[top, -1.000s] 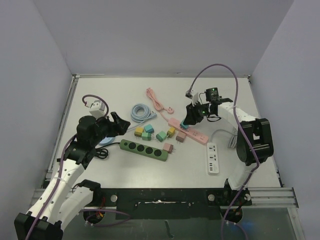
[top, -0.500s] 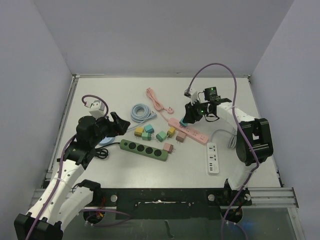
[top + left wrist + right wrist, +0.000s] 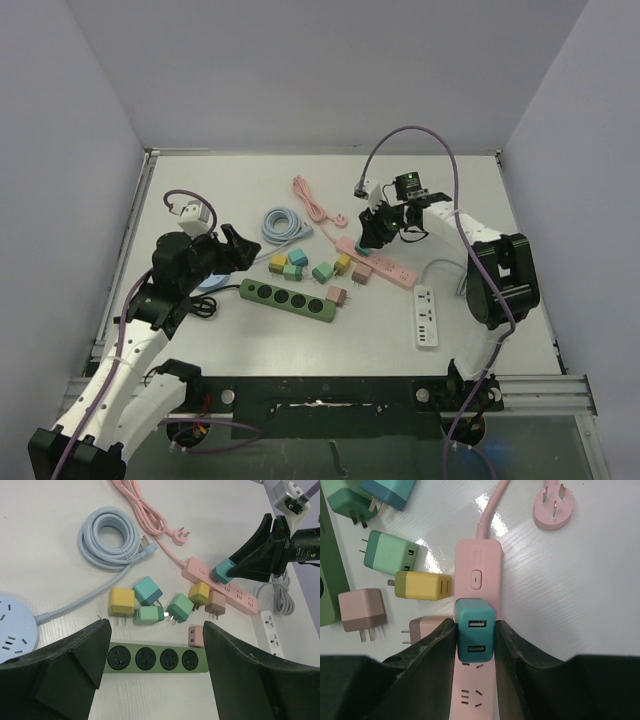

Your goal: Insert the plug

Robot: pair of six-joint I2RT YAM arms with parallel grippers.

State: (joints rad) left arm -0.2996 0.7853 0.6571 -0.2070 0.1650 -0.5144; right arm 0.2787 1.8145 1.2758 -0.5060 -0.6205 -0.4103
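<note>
- Right gripper (image 3: 369,242) pinches the teal plug (image 3: 475,634) by its sides, USB ports facing the wrist camera.
- The plug sits over the pink power strip (image 3: 478,575), at 6 o'clock of the strip's switch in the wrist view. Prongs are hidden, so I cannot tell whether they are seated.
- Risk: prongs missing the slots. A downward push would then jam or tip the plug between the fingers.
- Risk: nothing holds the strip down. An off-centre push could skid it into the yellow adapter (image 3: 422,586), which lies just beside its edge at 9 o'clock.
- Left gripper (image 3: 235,250) hangs spread and empty, well apart at 9 o'clock of the table, over the green power strip (image 3: 150,658).
- Against a second ago: the right wrist and plug have shifted slightly toward 10 o'clock along the strip, and the purple cable loop leans further left. The left arm is unchanged.
</note>
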